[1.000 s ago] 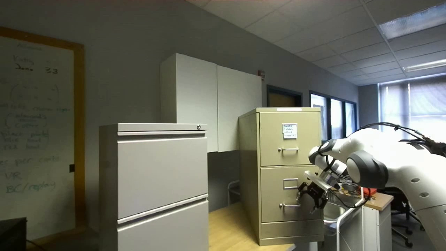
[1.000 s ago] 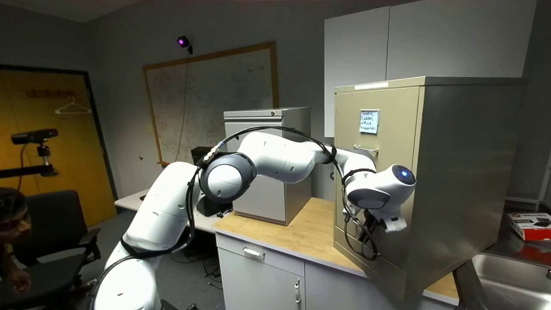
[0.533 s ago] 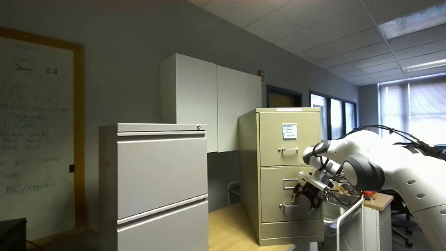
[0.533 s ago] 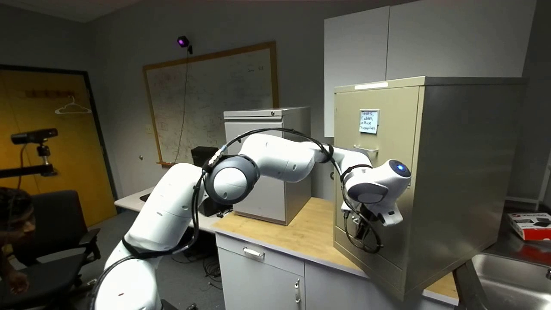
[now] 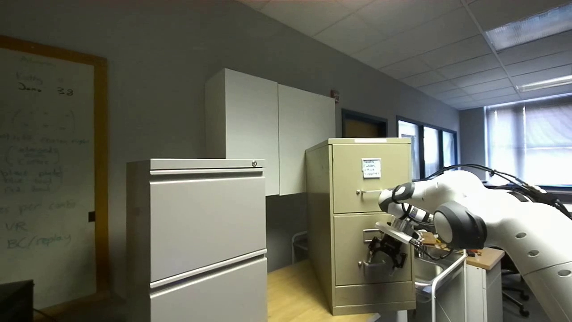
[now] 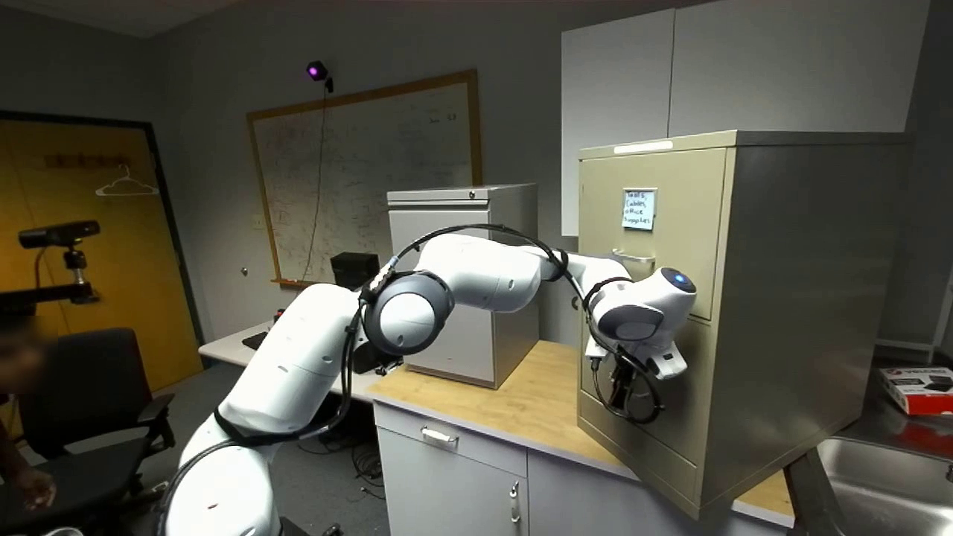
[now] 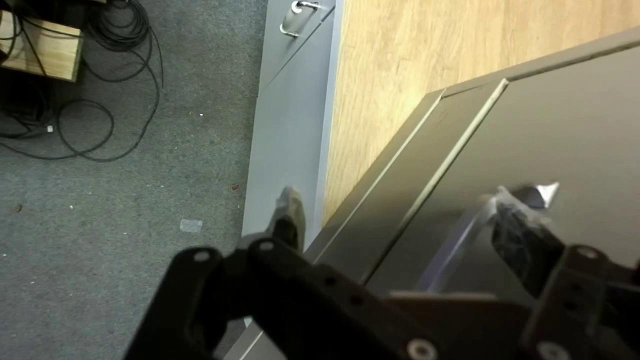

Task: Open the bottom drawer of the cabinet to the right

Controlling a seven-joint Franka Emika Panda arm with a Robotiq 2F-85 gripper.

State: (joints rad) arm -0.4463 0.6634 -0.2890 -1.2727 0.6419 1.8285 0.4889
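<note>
The beige-tan cabinet (image 5: 319,214) stands on the counter in both exterior views, here too (image 6: 804,298). Its bottom drawer (image 5: 348,243) is shut, with a metal handle (image 5: 373,264) low on its front. My gripper (image 5: 382,265) is open in front of that drawer, level with the handle. In the wrist view the gripper (image 7: 395,195) has its fingers spread wide. The handle (image 7: 452,245) lies between them, closer to the right finger; I cannot tell whether they touch. In an exterior view the wrist hides most of the gripper (image 6: 624,387) and the bottom handle.
A light-grey lateral cabinet (image 5: 208,219) stands to one side, also here (image 6: 515,268). The wooden counter (image 6: 514,391) lies between the cabinets. A sink (image 6: 886,484) and a red-and-white box (image 6: 923,388) are beyond the beige cabinet. White wall cupboards (image 5: 308,138) hang behind.
My gripper has moved slightly left in front of the bottom drawer, near the handle. The wrist sits slightly higher and further left in an exterior view. The drawer has not moved.
</note>
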